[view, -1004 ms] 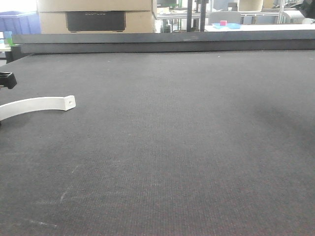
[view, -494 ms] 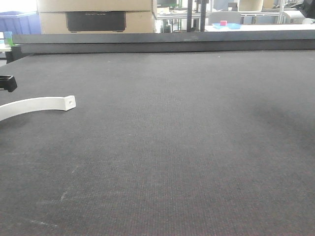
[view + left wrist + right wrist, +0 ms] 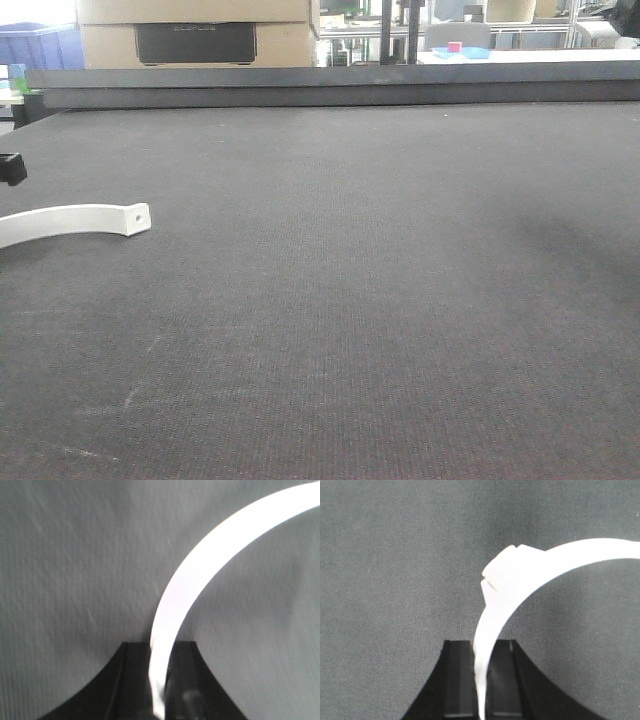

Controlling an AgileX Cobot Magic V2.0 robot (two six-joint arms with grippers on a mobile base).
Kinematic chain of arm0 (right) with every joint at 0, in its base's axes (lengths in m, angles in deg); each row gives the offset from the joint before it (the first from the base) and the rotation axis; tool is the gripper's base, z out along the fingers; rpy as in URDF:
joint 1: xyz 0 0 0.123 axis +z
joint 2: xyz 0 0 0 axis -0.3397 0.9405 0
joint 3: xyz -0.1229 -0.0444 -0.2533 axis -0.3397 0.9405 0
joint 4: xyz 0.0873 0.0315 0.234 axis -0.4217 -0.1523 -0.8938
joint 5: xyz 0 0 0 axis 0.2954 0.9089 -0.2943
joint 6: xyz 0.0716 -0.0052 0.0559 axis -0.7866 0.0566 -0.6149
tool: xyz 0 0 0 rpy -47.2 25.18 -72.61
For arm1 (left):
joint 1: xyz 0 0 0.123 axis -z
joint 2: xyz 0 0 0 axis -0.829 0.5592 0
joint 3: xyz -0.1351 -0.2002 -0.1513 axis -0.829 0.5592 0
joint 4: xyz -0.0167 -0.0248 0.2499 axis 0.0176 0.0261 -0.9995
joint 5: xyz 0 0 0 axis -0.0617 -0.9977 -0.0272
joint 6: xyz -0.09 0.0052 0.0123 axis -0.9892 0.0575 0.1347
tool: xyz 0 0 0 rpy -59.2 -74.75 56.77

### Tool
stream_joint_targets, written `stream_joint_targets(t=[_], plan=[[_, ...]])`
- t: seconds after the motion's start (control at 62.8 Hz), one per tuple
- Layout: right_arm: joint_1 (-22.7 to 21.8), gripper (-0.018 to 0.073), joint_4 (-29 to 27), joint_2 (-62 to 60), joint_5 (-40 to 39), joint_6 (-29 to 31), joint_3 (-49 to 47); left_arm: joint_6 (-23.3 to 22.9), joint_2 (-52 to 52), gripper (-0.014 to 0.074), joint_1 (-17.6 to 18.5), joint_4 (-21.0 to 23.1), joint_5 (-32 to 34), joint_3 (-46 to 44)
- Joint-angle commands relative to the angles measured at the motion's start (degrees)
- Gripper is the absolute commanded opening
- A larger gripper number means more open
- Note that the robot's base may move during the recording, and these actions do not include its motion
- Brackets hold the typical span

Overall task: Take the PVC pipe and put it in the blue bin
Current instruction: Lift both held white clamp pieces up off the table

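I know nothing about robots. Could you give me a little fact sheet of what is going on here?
Surface: dark grey table
Left gripper: shut on a long white arc strip with a hole at its far end
Right gripper: shut on a white half-ring with a tab
Background: blue crate far behind the table; unclear whether it is the target bin

No clear text anywhere. Faint embossed lettering on black panel (image 3: 195,42), past desk's (image 3: 380,300) far-left edge, is too dim to read.
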Motion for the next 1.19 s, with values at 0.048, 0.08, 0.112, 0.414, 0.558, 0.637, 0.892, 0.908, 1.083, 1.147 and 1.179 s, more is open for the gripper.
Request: stream_joint_targets(t=[0.048, 0.08, 0.112, 0.414, 0.558, 0.637, 0.892, 0.908, 1.083, 1.147, 1.179], plan=[[0.1, -0.0169, 0.2, -2.3, -0.1, 0.6, -0.3, -0.2, -6.4, -0.0111, 0.1, 1.1, -4.7, -1.6], [0.1, -0.0169, 0.2, -2.8, -0.2, 0.6, -0.3, -0.2, -8.1, -0.0111, 0.1, 1.4, -4.7, -1.6], [0.1, -0.0169, 0.2, -3.5, -0.9, 0.6, -0.3, -0.2, -9.7, -0.0111, 0.1, 2.0, -4.8, -1.6], [0.1, -0.0169, 3.6, -9.9, -13.7, 0.6, 2.0, -0.2, -27.5, -0.0111, 3.1, 7.3, 3.5, -1.4], [0.1, -0.0169, 4.9, -15.8, -22.8, 0.7, 8.2, -0.2, -34.4, -0.0111, 7.2, 7.3, 15.3, 0.3], [0.1, -0.0169, 5.5, -20.0, -28.4, 0.7, 13.3, -0.2, -37.9, -0.0111, 10.3, 7.3, 22.2, 2.0], [0.1, -0.0169, 6.2, -37.0, -46.6, 0.7, 31.4, -0.2, -45.1, -0.0111, 18.5, 6.9, 34.5, 9.9], [0.1, -0.0169, 6.3, -37.9, -47.1, 0.7, 32.1, -0.2, -45.4, -0.0111, 18.8, 6.8, 35.6, 10.5], [0.1, -0.0169, 7.3, -46.5, -46.9, 0.7, 37.0, -0.2, -50.6, -0.0111, 19.4, 6.8, 48.1, 19.3], [0.1, -0.0169, 7.3, -48.2, -46.7, 0.7, 37.1, -0.2, -52.7, -0.0111, 18.3, 6.8, 51.6, 22.8], [0.1, -0.0169, 7.3, -48.9, -47.0, 0.7, 37.1, -0.2, -53.8, -0.0111, 17.7, 6.8, 52.2, 24.2]])
